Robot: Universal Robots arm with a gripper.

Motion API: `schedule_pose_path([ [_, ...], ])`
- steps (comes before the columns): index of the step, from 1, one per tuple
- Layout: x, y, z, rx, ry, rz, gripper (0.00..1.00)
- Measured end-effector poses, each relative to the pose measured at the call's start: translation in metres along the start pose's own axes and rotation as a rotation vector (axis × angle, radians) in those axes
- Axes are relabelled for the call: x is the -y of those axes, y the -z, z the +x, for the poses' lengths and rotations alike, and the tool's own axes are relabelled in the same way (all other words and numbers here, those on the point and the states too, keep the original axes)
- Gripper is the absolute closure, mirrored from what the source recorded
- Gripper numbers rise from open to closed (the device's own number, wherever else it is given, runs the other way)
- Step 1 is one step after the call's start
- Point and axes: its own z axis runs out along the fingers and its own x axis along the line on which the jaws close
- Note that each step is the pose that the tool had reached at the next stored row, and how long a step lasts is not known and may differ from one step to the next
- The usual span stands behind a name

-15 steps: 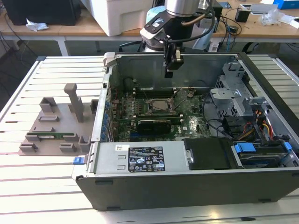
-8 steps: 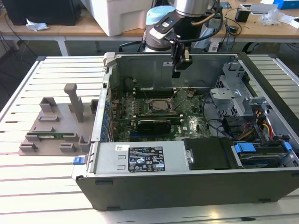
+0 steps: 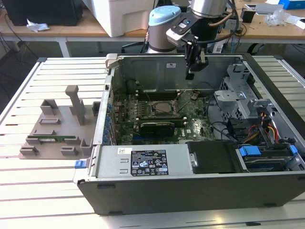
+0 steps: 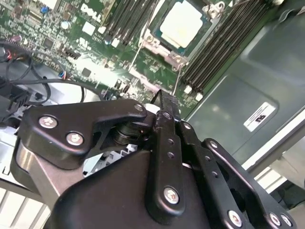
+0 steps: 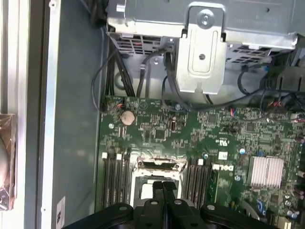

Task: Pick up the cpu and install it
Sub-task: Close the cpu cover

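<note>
Cpu (image 4: 183,23) in mobo socket (image 4: 153,42); hand (image 3: 189,75) above

Arm (image 3: 163,23) bent forward, end effector (image 3: 189,75) pointing straight down, fingers (image 4: 167,104) pressed together

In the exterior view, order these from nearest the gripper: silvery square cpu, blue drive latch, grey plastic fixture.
1. Silvery square cpu, in the socket below the gripper.
2. Blue drive latch, exterior view's right.
3. Grey plastic fixture, exterior view's far left.

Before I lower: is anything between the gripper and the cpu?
Nothing visible. The gripper hangs over the open case, and the cpu lies bare in the socket, with clear space between them.
</note>
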Motion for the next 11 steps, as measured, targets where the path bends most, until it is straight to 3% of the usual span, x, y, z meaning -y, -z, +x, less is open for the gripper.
schedule_pose_path([
  [2, -0.0033, -0.0012, -0.0002, 0.0001, 0.0, 0.0008, 0.89],
  [9, -0.0179, -0.0172, -0.001, -0.0004, 0.0, 0.006, 0.89],
  [11, -0.0258, -0.0345, -0.0014, -0.0006, 0.0, 0.01, 0.89],
])
